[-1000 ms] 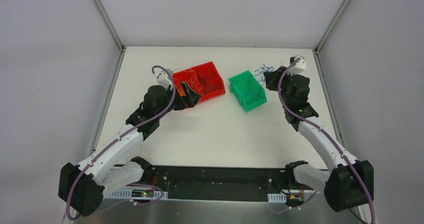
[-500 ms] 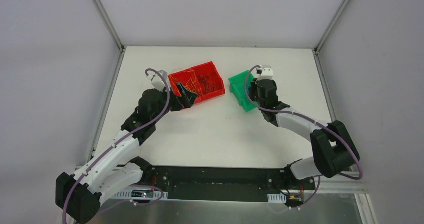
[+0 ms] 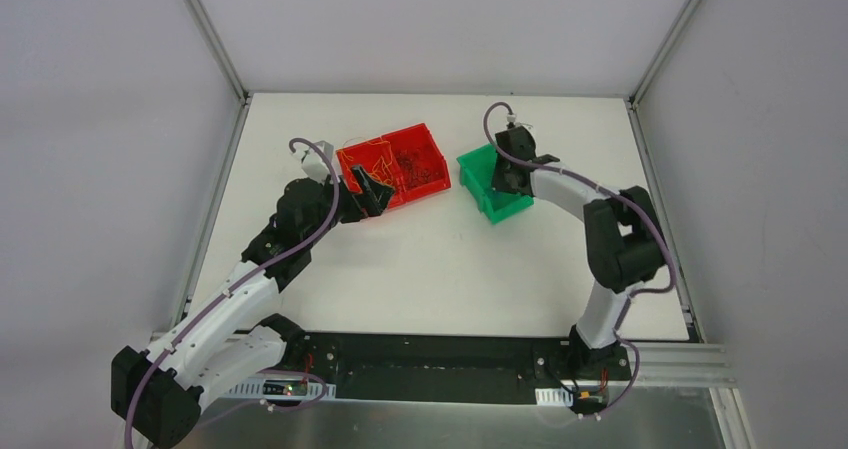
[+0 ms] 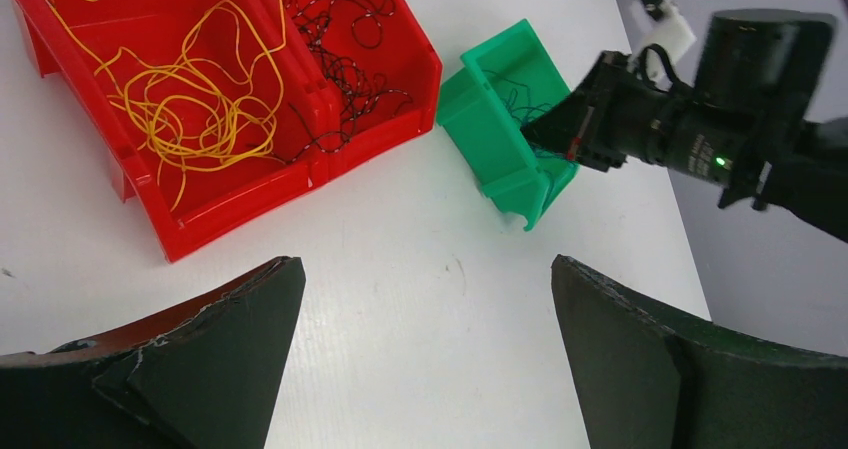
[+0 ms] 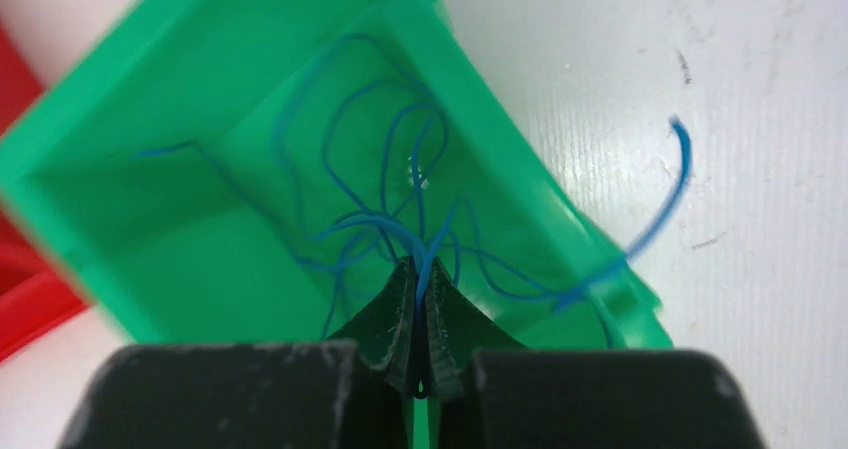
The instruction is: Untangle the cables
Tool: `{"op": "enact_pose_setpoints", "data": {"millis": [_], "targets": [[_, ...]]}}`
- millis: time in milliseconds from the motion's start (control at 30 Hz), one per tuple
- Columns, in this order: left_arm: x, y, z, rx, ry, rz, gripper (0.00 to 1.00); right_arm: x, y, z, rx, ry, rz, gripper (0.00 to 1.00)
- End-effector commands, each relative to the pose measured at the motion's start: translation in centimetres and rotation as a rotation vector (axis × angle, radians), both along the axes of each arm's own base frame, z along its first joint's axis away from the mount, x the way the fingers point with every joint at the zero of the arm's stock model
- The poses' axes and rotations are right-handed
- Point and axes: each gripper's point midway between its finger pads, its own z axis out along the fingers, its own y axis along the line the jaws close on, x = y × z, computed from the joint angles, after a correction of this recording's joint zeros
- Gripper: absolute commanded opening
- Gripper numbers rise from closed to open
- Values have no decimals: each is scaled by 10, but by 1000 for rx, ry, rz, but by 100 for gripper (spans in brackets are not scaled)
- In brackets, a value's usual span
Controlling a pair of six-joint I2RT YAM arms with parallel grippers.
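The blue cables point(image 5: 420, 199) hang as a loose loopy bunch inside the green bin point(image 5: 200, 259). My right gripper point(image 5: 418, 264) is shut on their strands just above the bin floor. One blue strand point(image 5: 670, 189) trails over the bin's edge above the table. The top view shows the right gripper point(image 3: 510, 177) reaching into the green bin point(image 3: 480, 174). Yellow cables point(image 4: 190, 119) lie in the red bin's left compartment and dark cables point(image 4: 340, 59) in its right one. My left gripper point(image 4: 422, 261) is open and empty over bare table, just in front of the red bin point(image 4: 220, 224).
The red bin point(image 3: 425, 139) and the green bin stand side by side at the back middle of the white table point(image 3: 430, 259). The right arm point(image 3: 620, 239) folds up along the table's right side. Grey walls close in the back and both sides.
My right arm has swung from the table's back right corner to over the green bin, carrying the blue cables with it. The left gripper drew back slightly from the red bin.
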Motion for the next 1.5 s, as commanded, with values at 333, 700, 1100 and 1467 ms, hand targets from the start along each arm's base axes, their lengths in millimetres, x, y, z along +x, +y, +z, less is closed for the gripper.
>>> {"op": "enact_pose_setpoints", "data": {"millis": [333, 700, 1100, 1467], "targets": [[2, 3, 9, -3, -36, 15, 99, -15, -5, -16, -42, 268, -38, 15], [3, 5, 8, 9, -34, 23, 99, -23, -13, 101, -43, 29, -30, 55], [-9, 57, 25, 101, -114, 209, 99, -114, -7, 200, 416, -449, 75, 99], [-21, 101, 36, 83, -199, 407, 99, -184, -85, 266, 421, -850, -55, 99]]}}
